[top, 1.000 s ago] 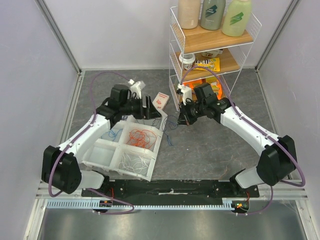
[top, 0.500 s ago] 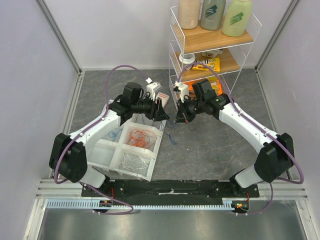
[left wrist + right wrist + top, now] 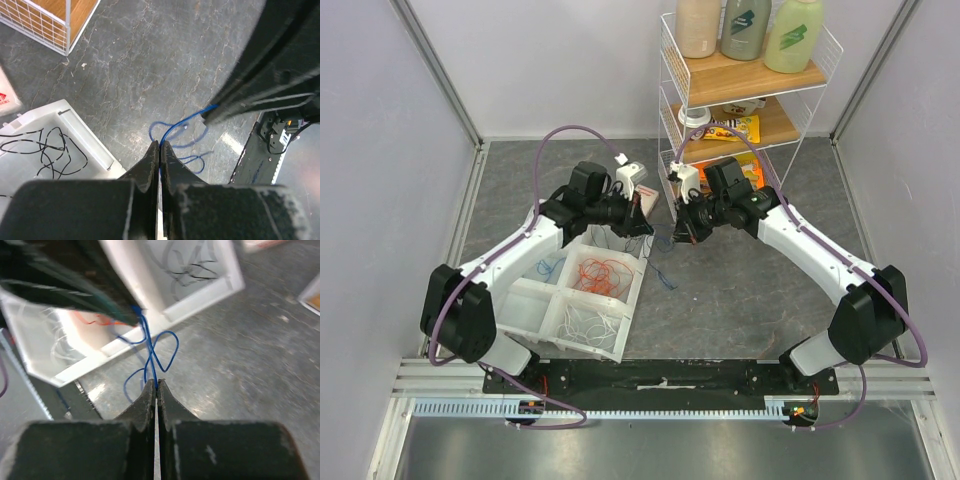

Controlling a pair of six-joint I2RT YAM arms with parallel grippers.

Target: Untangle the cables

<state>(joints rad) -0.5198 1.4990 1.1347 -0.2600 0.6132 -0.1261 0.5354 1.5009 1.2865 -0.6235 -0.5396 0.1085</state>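
Left gripper (image 3: 160,145), jaws pressed together on the blue cable (image 3: 149,347); right gripper (image 3: 156,383), likewise clamped on it, tips nearly meeting the left's; the opposed pinches, raised off the table, probably serve to draw the strand out of its loops; long axis runs tip to tip, slack loops hanging beneath both grippers, just beside the tray (image 3: 70,111) under the left.
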